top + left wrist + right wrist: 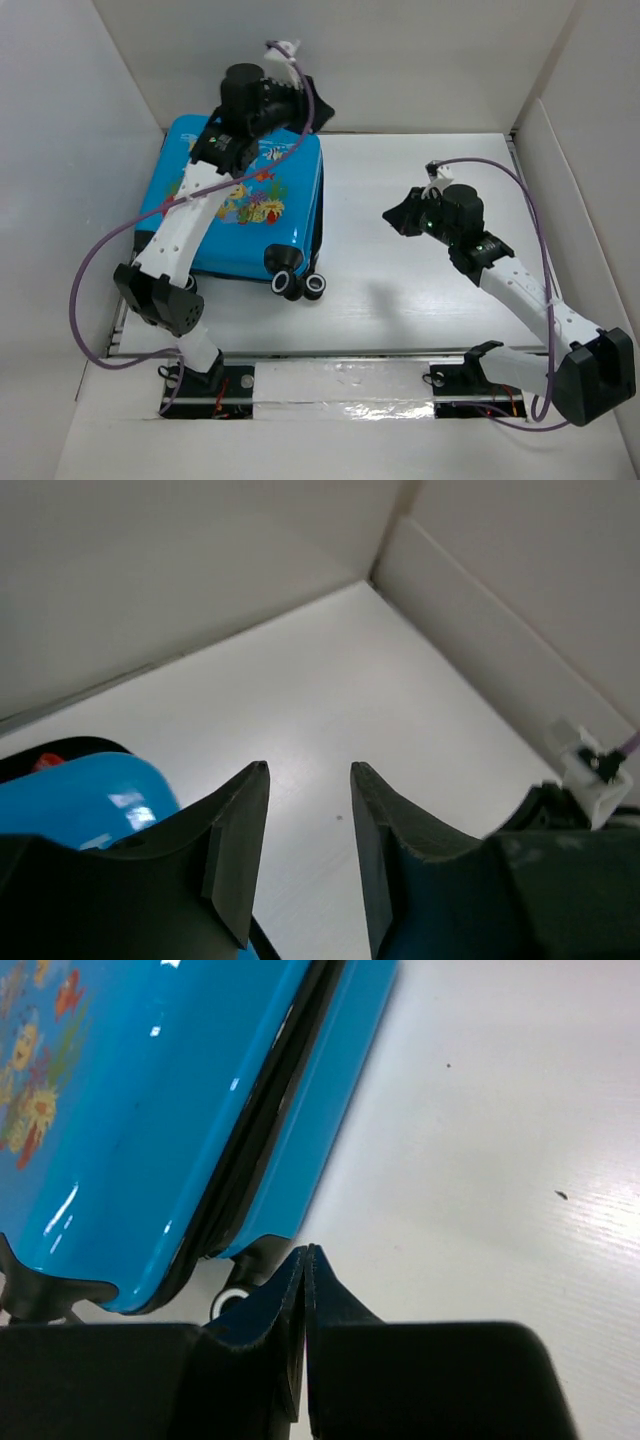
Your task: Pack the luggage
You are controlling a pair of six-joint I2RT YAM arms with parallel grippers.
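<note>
The luggage (240,200) is a bright-blue hard-shell suitcase with a fish and coral print. It lies flat and closed at the back left of the table, its black wheels (300,285) pointing toward the front. My left gripper (318,106) hangs above the suitcase's far right corner. In the left wrist view this gripper (308,768) is open with only bare table between its fingers, and a blue edge of the luggage (90,800) shows at lower left. My right gripper (397,215) is out to the right of the suitcase, apart from it. Seen from its wrist, the right gripper (306,1250) is shut on nothing, facing the luggage (150,1110) along its side seam.
White panels wall in the table: the back wall (400,60), the left wall (60,200) close beside the suitcase, and the right wall (590,200). Purple cables (85,290) loop off both arms. White tabletop (400,290) lies between the suitcase and the right arm.
</note>
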